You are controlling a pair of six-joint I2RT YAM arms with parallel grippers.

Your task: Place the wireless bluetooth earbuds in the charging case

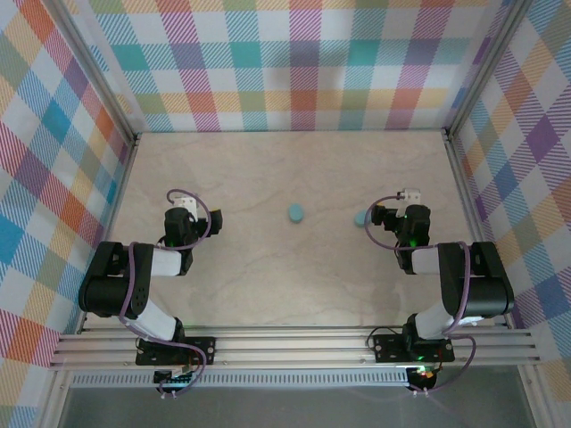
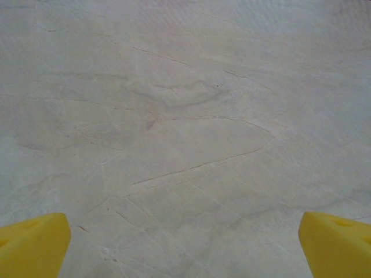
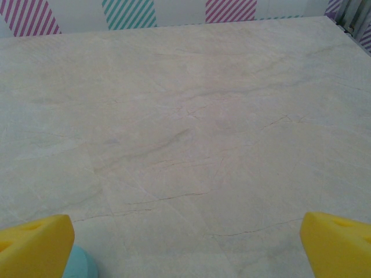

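Two rounded teal charging cases lie on the pale marble table: one [image 1: 295, 213] mid-table, the other [image 1: 360, 217] just left of my right gripper [image 1: 403, 201]. In the right wrist view that second case [image 3: 81, 266] peeks out at the bottom left, beside the left yellow finger [image 3: 35, 246]. My right gripper [image 3: 185, 249] is open, with bare table between its fingers. My left gripper [image 1: 187, 203] sits well to the left of both cases; in its wrist view the left gripper [image 2: 185, 249] is open over bare table. The earbuds are out of view.
Plaid walls [image 1: 294, 62] enclose the table on the back, left and right. Metal frame posts [image 1: 453, 169] run along the side edges. The aluminium rail [image 1: 294, 346] with both arm bases runs along the near edge.
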